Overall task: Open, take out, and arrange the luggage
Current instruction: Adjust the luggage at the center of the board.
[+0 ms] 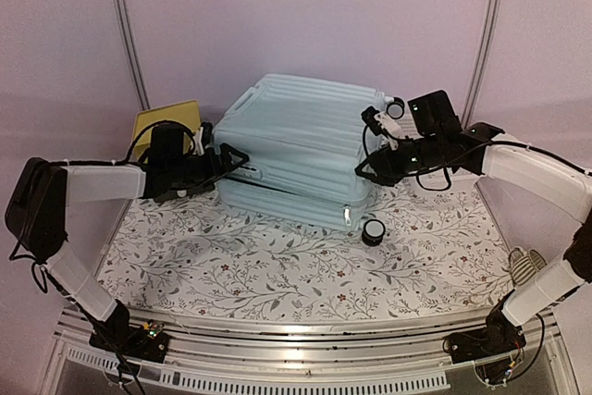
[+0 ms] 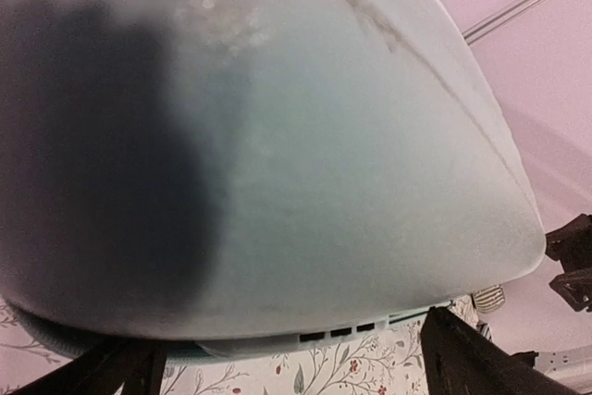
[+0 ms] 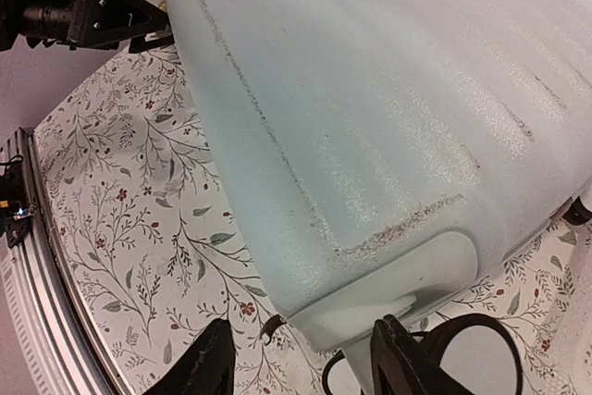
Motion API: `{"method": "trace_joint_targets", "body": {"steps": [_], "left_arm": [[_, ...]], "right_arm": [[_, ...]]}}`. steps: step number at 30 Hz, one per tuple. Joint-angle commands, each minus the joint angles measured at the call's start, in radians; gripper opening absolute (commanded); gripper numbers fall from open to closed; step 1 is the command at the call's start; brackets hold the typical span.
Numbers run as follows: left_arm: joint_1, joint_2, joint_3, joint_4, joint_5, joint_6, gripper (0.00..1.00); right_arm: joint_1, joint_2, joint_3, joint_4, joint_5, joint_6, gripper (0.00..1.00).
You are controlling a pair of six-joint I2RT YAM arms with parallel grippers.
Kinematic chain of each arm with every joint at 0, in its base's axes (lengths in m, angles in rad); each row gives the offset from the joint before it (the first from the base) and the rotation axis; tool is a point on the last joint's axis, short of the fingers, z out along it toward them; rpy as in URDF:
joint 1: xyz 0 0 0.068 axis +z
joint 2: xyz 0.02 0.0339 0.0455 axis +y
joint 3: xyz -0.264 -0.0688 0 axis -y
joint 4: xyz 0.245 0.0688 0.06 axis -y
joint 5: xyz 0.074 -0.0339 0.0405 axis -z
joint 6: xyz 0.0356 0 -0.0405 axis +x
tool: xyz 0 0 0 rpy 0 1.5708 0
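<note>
The luggage (image 1: 296, 136), a pale mint-blue ribbed hard shell, lies flat at the back middle of the floral table. A dark seam line runs between its two halves. My left gripper (image 1: 231, 162) is at its left end, open wide. In the left wrist view the shell (image 2: 324, 182) fills the frame, with the left gripper (image 2: 287, 335) spread on either side below it. My right gripper (image 1: 368, 168) is at the right end. In the right wrist view the right gripper (image 3: 301, 324) straddles the luggage (image 3: 370, 117) at its near corner, open. Tablecloth shows between the left finger and the shell.
A yellow-topped box (image 1: 166, 119) stands behind my left wrist. Two caster wheels (image 1: 373, 231) (image 1: 395, 109) stick out on the luggage's right side. A small zipper pull (image 3: 271, 326) hangs by the corner. A metal rail (image 1: 296, 344) runs along the near table edge.
</note>
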Motion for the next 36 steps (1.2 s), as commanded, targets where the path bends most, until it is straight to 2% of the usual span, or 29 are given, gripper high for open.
{"method": "trace_joint_targets", "body": {"steps": [1,3,5,11,14,19,23,25,30,36], "left_arm": [[0.017,0.027,0.068,0.069,-0.024,0.098,0.98],[0.015,-0.026,0.023,0.101,-0.026,0.103,0.98],[0.013,-0.078,-0.013,0.085,-0.037,0.118,0.98],[-0.013,-0.236,-0.113,-0.012,-0.082,0.155,0.98],[-0.033,-0.302,-0.176,-0.02,-0.085,0.133,0.98],[-0.063,-0.391,-0.267,-0.019,-0.084,0.077,0.98],[-0.117,-0.438,-0.331,0.014,-0.096,0.05,0.98],[-0.151,-0.45,-0.366,0.057,-0.097,0.049,0.98],[-0.2,-0.457,-0.43,0.113,-0.068,0.054,0.98],[-0.295,-0.477,-0.517,0.214,-0.088,0.097,0.96]], "right_arm": [[0.042,0.014,-0.017,-0.024,-0.069,0.046,0.5],[0.042,-0.02,-0.028,-0.001,-0.053,0.057,0.53],[0.043,-0.057,-0.041,0.01,-0.018,0.059,0.6],[0.033,-0.113,-0.04,-0.05,0.064,-0.017,0.93],[0.023,-0.074,0.007,-0.126,0.091,-0.057,0.98],[0.021,0.025,0.092,-0.224,0.182,-0.088,0.98],[0.022,0.076,0.099,-0.211,0.221,-0.111,0.97],[0.022,0.095,0.094,-0.191,0.16,-0.123,0.95],[0.062,0.119,0.085,-0.204,-0.102,-0.159,0.79],[0.204,0.093,0.05,-0.241,-0.216,-0.221,0.74]]}}
